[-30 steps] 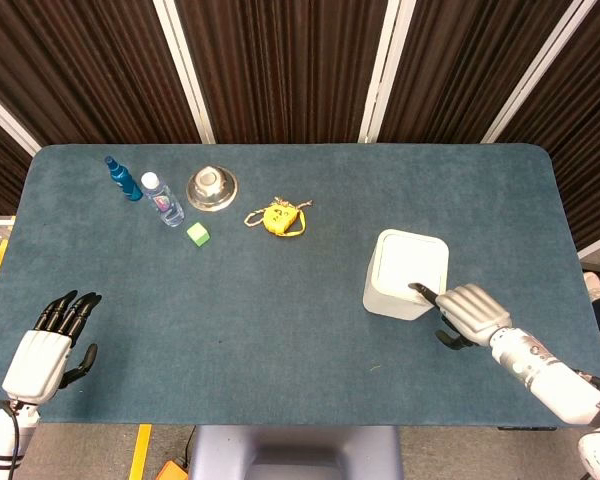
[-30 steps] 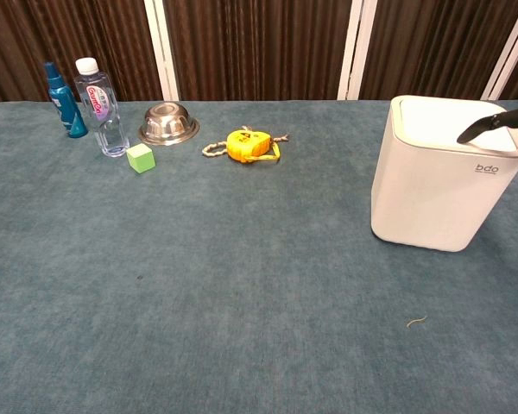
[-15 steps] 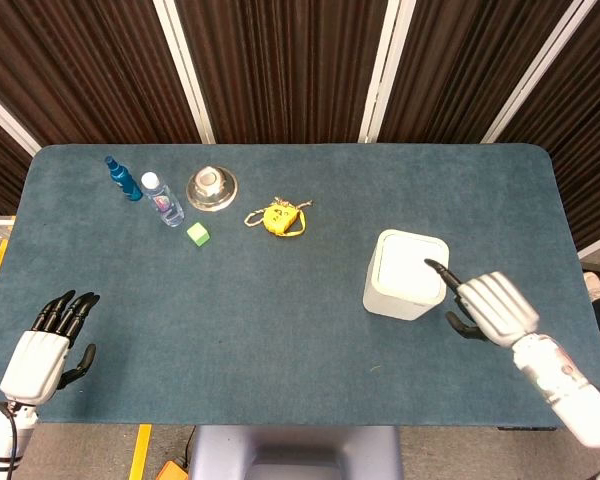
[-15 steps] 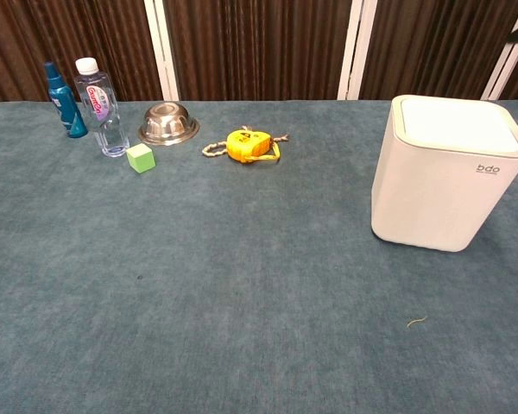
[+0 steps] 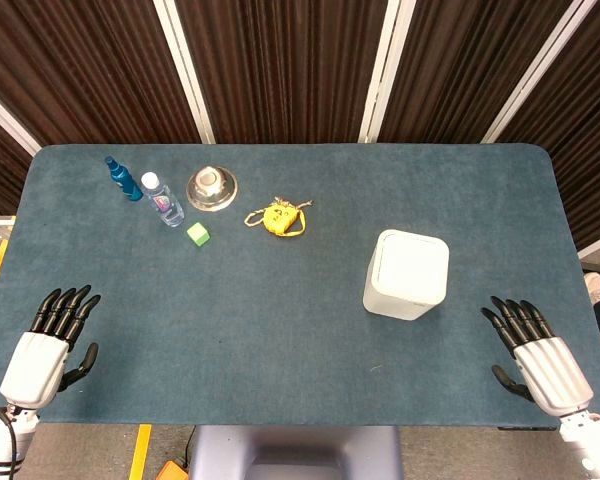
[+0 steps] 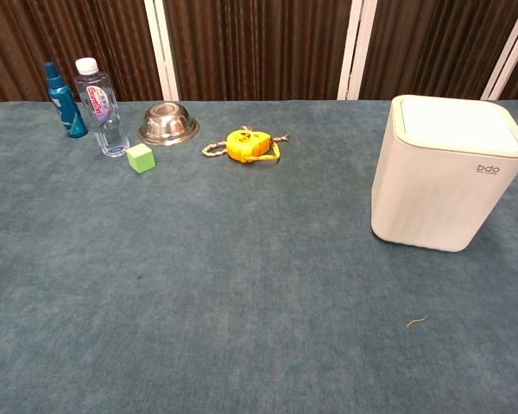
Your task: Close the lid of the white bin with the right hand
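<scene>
Standing lid-shut, the boxy smooth white bin (image 5: 407, 273); right hand (image 5: 536, 354) fingers spread, holding nothing.

Blue table (image 5: 280, 290) — bin (image 5: 407, 273); bottles (image 5: 163, 198); bowl (image 5: 211, 188); cube (image 5: 198, 234)

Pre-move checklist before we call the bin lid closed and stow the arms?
1. Lid flat on the white bin: ok, it sits level inside the rim in both views.
2. Right hand off the bin: ok, near the table's front right edge, apart from it.
3. Right hand holds nothing: ok, fingers spread.
4. Left hand parked: ok, front left edge, fingers apart, holding nothing.
5. Bin upright: ok.
6. Lid latched: cannot tell from the pictures.
</scene>
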